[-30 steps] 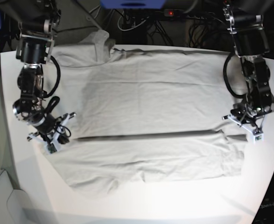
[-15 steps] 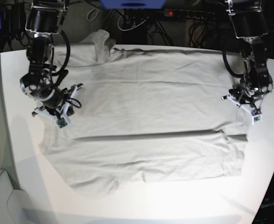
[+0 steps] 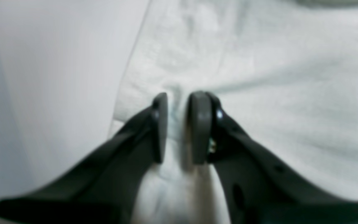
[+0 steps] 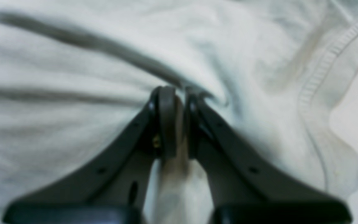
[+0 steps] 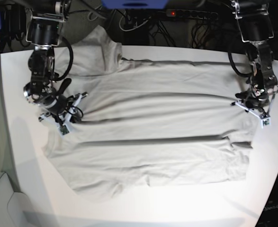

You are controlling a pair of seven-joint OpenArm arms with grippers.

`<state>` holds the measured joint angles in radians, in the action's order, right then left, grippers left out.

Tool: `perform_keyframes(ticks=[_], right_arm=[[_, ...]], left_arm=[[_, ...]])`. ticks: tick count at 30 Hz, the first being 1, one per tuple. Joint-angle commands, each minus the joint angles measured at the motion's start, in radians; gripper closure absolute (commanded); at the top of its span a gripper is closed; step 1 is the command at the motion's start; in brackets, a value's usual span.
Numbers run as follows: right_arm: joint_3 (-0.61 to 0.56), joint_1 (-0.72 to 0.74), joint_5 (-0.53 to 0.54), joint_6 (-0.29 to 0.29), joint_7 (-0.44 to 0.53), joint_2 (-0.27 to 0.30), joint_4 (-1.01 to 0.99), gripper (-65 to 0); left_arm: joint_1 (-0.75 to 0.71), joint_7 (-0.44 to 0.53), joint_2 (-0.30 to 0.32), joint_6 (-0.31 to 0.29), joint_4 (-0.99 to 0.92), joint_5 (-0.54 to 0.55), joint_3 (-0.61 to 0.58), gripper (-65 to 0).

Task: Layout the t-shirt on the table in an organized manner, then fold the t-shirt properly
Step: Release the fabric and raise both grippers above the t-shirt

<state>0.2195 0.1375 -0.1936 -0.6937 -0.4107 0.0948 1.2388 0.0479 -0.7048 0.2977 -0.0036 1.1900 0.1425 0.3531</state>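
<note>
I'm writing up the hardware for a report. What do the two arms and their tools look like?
Both arms are black, jointed metal with looping black cables. Each tool, the left tool and right tool, sits in a white bracket with a small square green circuit board. In the wrist views, the fingers are dark, curved and tapering, ending in flat grey pads.

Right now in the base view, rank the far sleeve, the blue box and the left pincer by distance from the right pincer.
1. Sleeve, bunched at the table's far edge.
2. Blue box, behind the table.
3. Left pincer, across the t-shirt.
</note>
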Motion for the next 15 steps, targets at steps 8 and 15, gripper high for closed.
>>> perform_keyframes(ticks=[8,15], right_arm=[[0.002,-0.003,-0.019,-0.004,-0.038,0.012,0.005,-4.8],[0.004,-0.022,-0.017,-0.004,-0.038,0.021,0.094,-4.8]], left_arm=[[-0.030,-0.138,0.025,0.006,-0.029,-0.030,-0.001,-13.6],[-0.030,-0.138,0.027,0.006,0.015,-0.025,-0.001,-13.6]])
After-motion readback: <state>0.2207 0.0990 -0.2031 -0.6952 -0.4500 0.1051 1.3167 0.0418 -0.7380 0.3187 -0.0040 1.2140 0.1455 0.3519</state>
